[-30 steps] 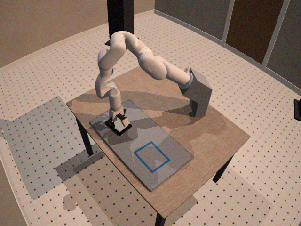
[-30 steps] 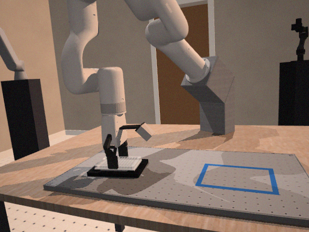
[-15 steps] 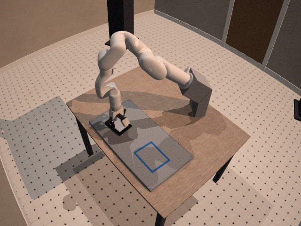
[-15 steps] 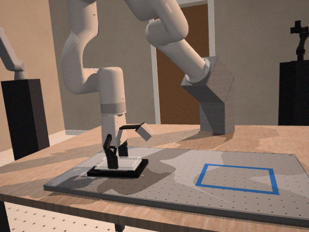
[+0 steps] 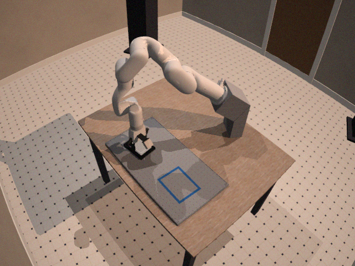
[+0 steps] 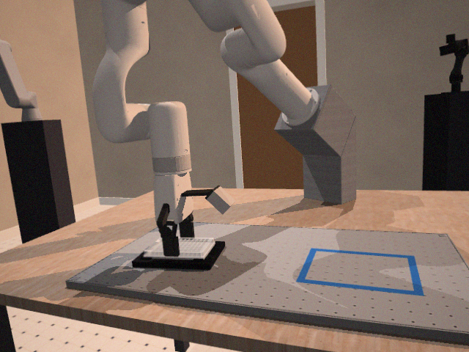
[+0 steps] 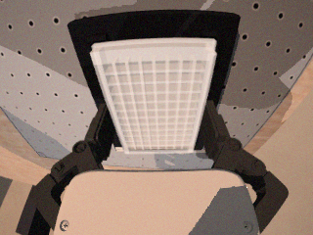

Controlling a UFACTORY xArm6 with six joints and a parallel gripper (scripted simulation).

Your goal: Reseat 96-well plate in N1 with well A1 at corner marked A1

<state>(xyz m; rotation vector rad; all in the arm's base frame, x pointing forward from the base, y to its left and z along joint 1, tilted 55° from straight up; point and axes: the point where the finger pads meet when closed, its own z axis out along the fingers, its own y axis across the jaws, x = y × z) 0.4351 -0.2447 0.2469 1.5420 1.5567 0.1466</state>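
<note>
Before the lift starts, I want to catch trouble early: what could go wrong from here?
The pincer is shut on the 96-well plate at about mid-length, but an end may still droop and catch on the black nest. The fingers reach low beside the plate, so they might drag the nest. Setting down off the blue B1 outline would complicate regrasping.
</note>
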